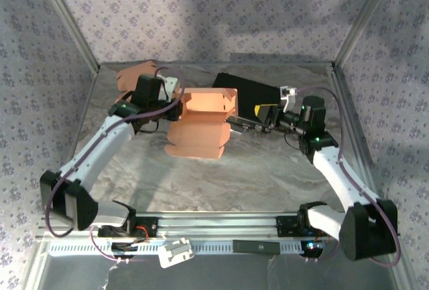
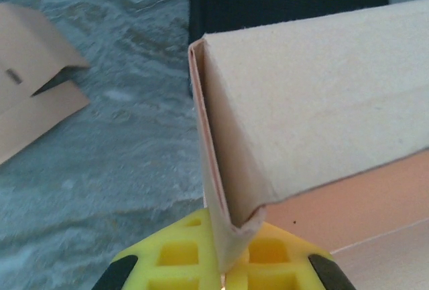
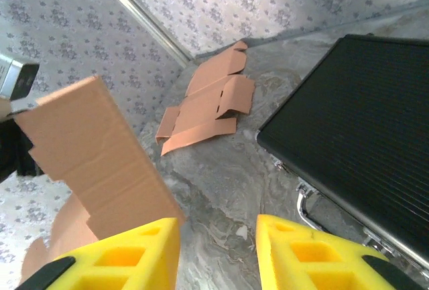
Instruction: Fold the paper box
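Down at the bottom of the left wrist view, the left gripper [image 2: 231, 240] is clenched on a folded corner of the paper box [image 2: 315, 116], with the thin cardboard edge pinched between its two yellow tips. From that corner a pale panel of the box rises up and away to the right.

The right gripper [image 3: 218, 240] is released, its yellow tips apart with only bare table between them. A notched flap of the box [image 3: 94, 156] stands just above and beside its left tip; whether they touch I cannot tell.

Seen from above, the paper box [image 1: 201, 126] is partly formed and is held up in the air over the middle of the marbled grey table [image 1: 268, 176], between the left gripper [image 1: 175, 96] at its upper left and the right gripper [image 1: 236, 124] at its right side.

Behind the right gripper a black case [image 1: 248, 92] lies flat. A flat cardboard blank [image 1: 134, 76] lies in the far left corner.
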